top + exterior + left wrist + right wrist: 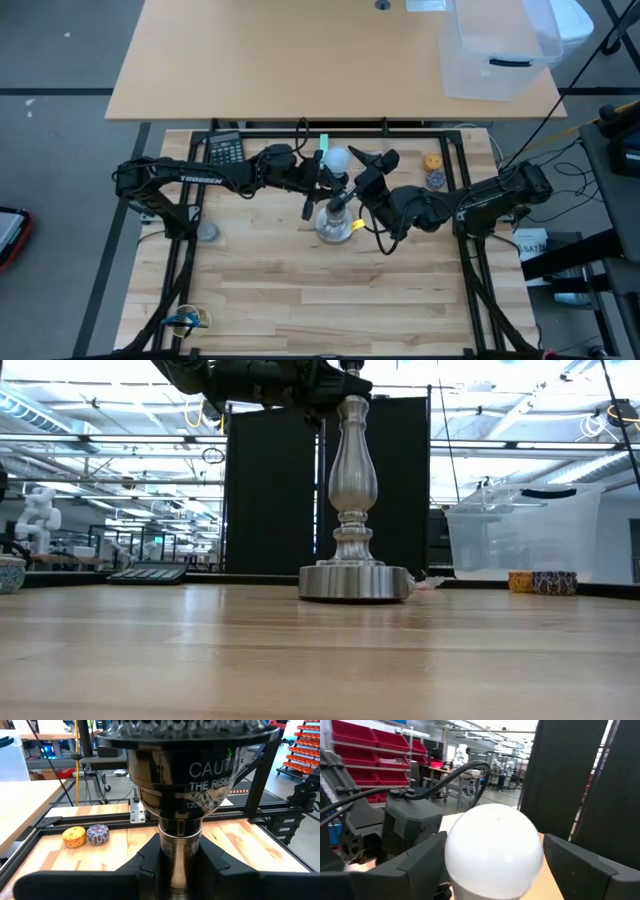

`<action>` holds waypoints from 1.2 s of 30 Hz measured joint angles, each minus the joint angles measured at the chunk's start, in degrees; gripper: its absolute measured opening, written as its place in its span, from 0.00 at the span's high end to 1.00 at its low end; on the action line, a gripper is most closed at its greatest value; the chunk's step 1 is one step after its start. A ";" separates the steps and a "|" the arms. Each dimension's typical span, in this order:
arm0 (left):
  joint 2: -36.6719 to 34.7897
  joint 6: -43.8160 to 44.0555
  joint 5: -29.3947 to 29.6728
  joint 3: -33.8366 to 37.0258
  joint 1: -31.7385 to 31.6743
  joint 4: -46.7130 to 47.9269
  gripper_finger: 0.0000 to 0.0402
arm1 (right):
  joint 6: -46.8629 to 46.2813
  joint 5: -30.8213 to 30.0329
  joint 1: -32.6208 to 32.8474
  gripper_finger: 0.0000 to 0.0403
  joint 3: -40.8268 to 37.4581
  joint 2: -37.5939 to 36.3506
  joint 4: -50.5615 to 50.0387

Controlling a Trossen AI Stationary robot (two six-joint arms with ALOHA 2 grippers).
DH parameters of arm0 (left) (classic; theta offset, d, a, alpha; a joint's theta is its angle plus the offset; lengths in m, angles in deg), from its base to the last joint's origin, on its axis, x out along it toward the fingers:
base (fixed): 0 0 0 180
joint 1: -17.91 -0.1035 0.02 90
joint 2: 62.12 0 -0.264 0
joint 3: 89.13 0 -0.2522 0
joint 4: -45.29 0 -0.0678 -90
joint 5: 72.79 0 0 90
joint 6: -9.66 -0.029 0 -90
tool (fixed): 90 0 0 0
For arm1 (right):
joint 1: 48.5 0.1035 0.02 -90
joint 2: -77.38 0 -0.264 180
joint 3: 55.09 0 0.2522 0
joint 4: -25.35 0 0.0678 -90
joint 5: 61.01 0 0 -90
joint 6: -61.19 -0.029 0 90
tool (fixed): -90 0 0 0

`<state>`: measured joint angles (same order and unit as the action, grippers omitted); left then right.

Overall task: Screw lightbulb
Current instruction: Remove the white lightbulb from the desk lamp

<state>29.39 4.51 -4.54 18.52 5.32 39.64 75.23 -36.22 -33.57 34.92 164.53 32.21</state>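
1. Left gripper [180, 870] fills the bottom of its wrist view, fingers clamped on the neck of the stand [352, 490] just under the black socket [175, 785]. It should hold firm so the stand cannot turn.
2. Right gripper [492, 851] has its fingers spread wide on either side of the lightbulb [495, 832], with a gap showing on the picture's right. It looks not yet gripped.
3. In the high view the lightbulb sits at upper centre, above the stand's base. It seems to be at the socket, but how deep cannot be seen.
4. To do the step well: close gently on the globe, keep it in line with the socket, and turn without forcing.
5. Count: two arms, one stand, one lightbulb, two small tins [85, 835].
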 joint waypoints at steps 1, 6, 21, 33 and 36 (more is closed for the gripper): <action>0.00 -0.15 -0.04 0.02 0.02 0.02 0.82 | -0.08 0.82 -0.04 0.23 0.00 0.00 -0.06; 0.00 -0.56 -0.30 0.02 0.04 0.10 0.82 | 0.18 2.36 -0.04 0.33 0.00 0.00 -0.53; -0.07 -3.55 -4.33 -0.06 -0.07 1.78 0.82 | 0.29 10.58 0.29 0.41 0.09 -1.21 -6.61; 0.04 -4.83 -8.31 -0.28 -0.14 0.62 0.82 | 1.04 20.06 -0.05 0.42 0.09 -7.99 -22.48; 0.04 -4.85 -8.46 -0.28 -0.12 0.54 0.82 | 0.74 25.21 -1.23 0.41 0.02 -10.12 -25.85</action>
<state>29.43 -0.34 -13.01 18.24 5.20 40.18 75.97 -11.00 -34.79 34.94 154.41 6.37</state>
